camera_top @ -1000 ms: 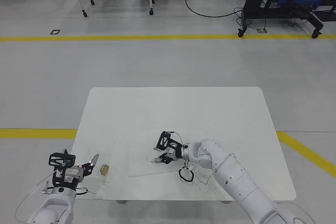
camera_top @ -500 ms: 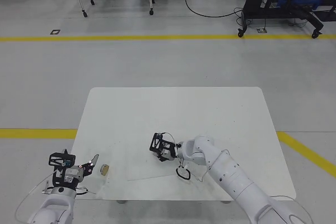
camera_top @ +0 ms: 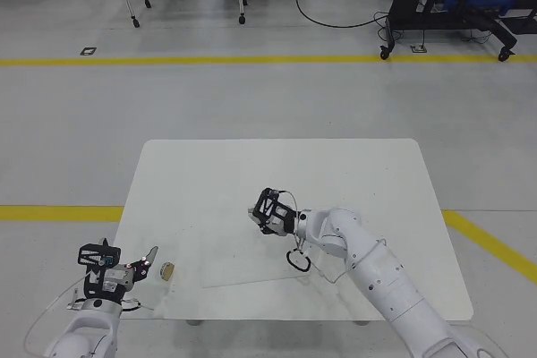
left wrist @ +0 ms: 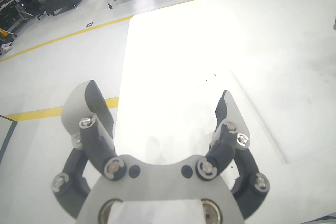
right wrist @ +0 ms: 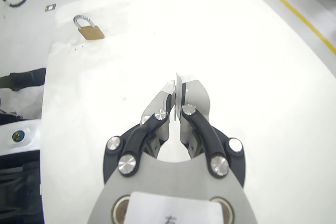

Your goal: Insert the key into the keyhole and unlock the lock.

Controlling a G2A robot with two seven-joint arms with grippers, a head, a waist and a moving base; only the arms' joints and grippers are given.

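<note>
A small brass padlock [camera_top: 167, 270] [right wrist: 89, 29] with a steel shackle lies near the table's front left corner. My right gripper [camera_top: 255, 215] [right wrist: 178, 82] hovers over the middle of the table, shut on a thin silver key [right wrist: 179, 89] whose blade sticks out between the fingertips. My left gripper [camera_top: 151, 257] [left wrist: 160, 104] stands open just off the table's front left edge, close beside the padlock, with nothing between its fingers.
The white table [camera_top: 340, 179] carries a shallow raised panel edge [left wrist: 257, 114] near the left gripper. A black cable loop [camera_top: 297, 261] hangs by the right arm's wrist. Floor with yellow lines surrounds the table.
My right gripper has lifted off the table with the key and swung toward the table's middle. The left arm and the padlock have not moved.
</note>
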